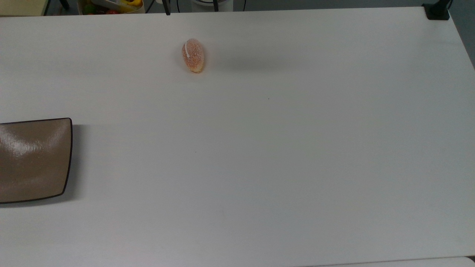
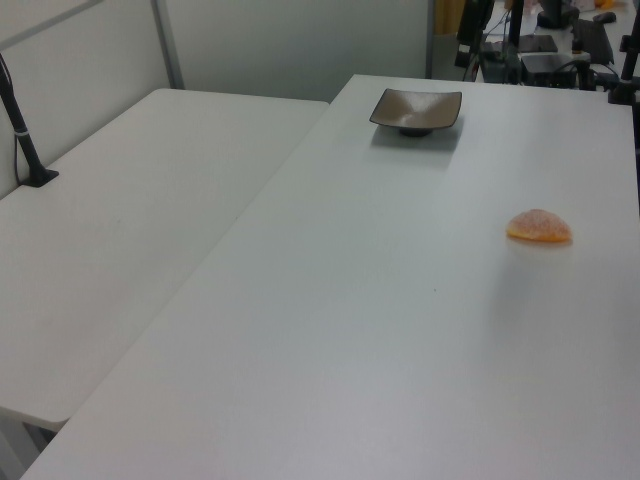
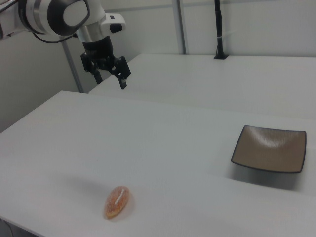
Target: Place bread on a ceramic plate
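The bread [image 1: 193, 55] lies alone on the white counter [image 1: 259, 155], near the far edge in the top view, well apart from the ceramic plate [image 1: 35, 159], which sits at the top view's left edge. Nothing is on the plate, so the pick is the step in hand. In the right view your end effector [image 3: 110, 74] hangs high above the counter, released, fingers spread and holding nothing. Bring it down over the bun and close across its narrow width, not along its length; the crust looks crumbly, so I'd judge a gentle squeeze best. Lift clear before carrying it over the plate's raised rim.

The path between the two is bare counter. A second white table [image 2: 130, 230] adjoins, with a black post [image 2: 25, 130] clamped to it, and cluttered equipment [image 2: 545, 50] stands beyond the plate in the left view, all outside your route.
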{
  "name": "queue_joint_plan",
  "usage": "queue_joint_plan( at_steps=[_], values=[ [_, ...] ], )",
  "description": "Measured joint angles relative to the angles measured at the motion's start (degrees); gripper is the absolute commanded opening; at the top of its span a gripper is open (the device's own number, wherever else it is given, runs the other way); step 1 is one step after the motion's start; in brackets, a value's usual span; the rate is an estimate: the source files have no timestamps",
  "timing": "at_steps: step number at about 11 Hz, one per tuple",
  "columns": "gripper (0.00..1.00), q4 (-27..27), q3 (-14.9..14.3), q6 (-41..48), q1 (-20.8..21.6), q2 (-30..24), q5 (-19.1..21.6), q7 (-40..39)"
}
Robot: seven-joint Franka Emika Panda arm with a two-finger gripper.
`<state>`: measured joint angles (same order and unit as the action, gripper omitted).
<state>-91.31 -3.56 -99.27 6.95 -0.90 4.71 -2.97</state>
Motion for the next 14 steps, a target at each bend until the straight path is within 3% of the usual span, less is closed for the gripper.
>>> queue_joint_plan(
  at_steps=[8,14],
  values=[
    [1.0,-0.3,0.0,0.0,0.1,-0.3,0.0,0.0],
    [1.0,-3.7,0.2,1.0,1.5,-1.5,0.0,0.0]
  ],
)
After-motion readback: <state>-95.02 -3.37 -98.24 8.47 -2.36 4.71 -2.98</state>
